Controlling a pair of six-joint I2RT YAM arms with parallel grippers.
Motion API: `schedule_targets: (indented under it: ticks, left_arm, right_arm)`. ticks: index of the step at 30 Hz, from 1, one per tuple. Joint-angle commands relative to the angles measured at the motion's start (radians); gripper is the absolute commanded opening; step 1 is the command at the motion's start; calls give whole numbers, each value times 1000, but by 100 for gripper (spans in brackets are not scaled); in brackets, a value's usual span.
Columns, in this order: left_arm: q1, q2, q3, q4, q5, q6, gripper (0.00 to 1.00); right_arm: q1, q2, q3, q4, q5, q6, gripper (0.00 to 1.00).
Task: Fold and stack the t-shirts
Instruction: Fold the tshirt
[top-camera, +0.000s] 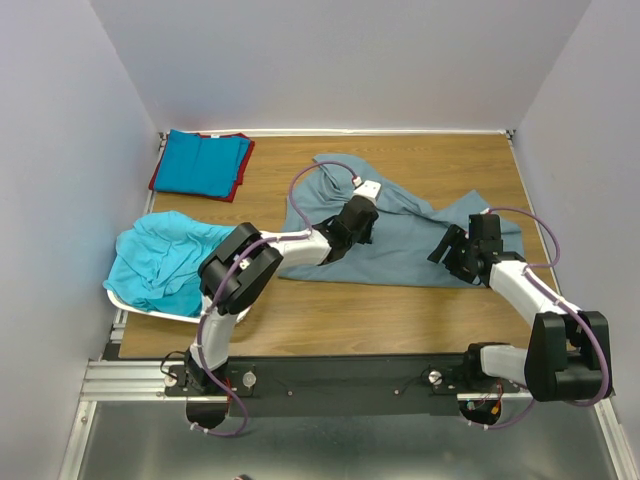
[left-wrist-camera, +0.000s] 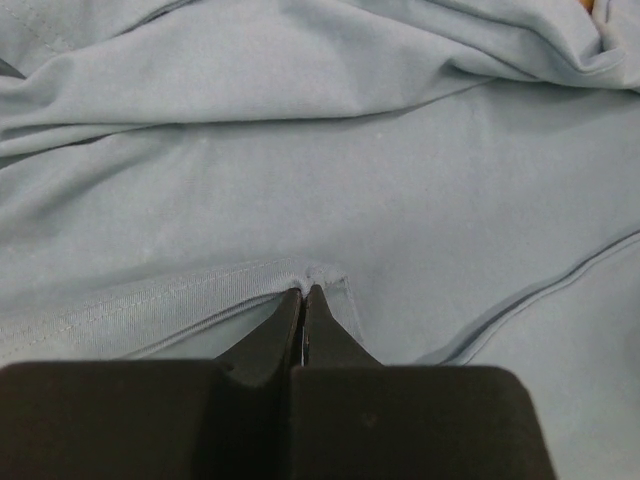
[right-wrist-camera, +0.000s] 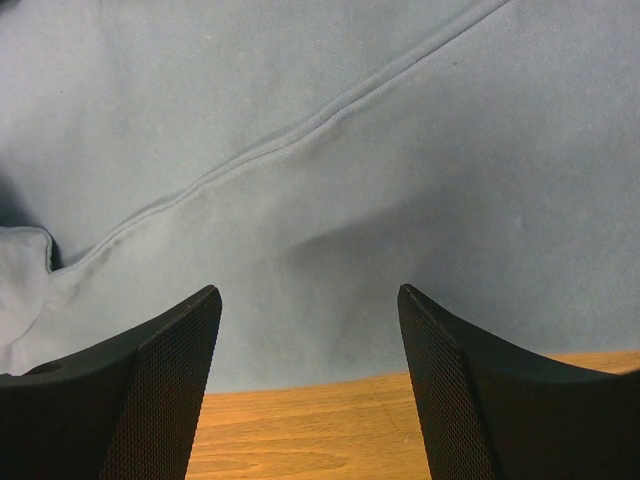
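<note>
The large grey-blue t-shirt (top-camera: 410, 250) lies spread and rumpled across the middle of the table. My left gripper (top-camera: 345, 240) is over its left part, and in the left wrist view it (left-wrist-camera: 303, 290) is shut on a pinched bit of a hemmed edge of the shirt (left-wrist-camera: 350, 150). My right gripper (top-camera: 447, 252) is open and empty, low over the shirt's near right edge (right-wrist-camera: 350, 150); its jaws (right-wrist-camera: 310, 300) stand wide apart. A bright blue shirt (top-camera: 200, 163) lies folded on a red one (top-camera: 240, 185) at the far left. The turquoise shirt (top-camera: 160, 258) is bunched in the basket.
The white plastic basket (top-camera: 150, 311) sits at the left near edge of the table, beside my left arm. Bare wood (right-wrist-camera: 300, 420) shows just in front of the grey-blue shirt's near edge. White walls close in the left, back and right sides.
</note>
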Motion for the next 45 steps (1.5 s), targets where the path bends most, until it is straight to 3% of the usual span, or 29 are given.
schedule_targets:
  ticks: [1, 6, 9, 11, 17, 28, 45]
  left_arm:
    - [-1, 33, 34, -11, 21, 18, 0]
    - [1, 35, 46, -18, 18, 13, 1]
    - [5, 18, 51, -23, 12, 10, 13]
    - [7, 4, 51, -29, 5, 8, 33]
    - [45, -78, 12, -41, -5, 4, 53]
    - [152, -123, -112, -35, 34, 7, 54]
    - [173, -121, -187, 3, 84, -7, 54]
  right_arm:
    - [5, 8, 2, 16, -2, -17, 78]
    - [5, 17, 5, 16, 5, -22, 78]
    - [5, 21, 2, 16, 15, -25, 79]
    - [5, 24, 2, 17, 20, -26, 79]
    - [5, 30, 3, 19, 20, -26, 79]
    - [5, 24, 6, 23, 8, -26, 79]
    - [5, 28, 6, 23, 6, -26, 79]
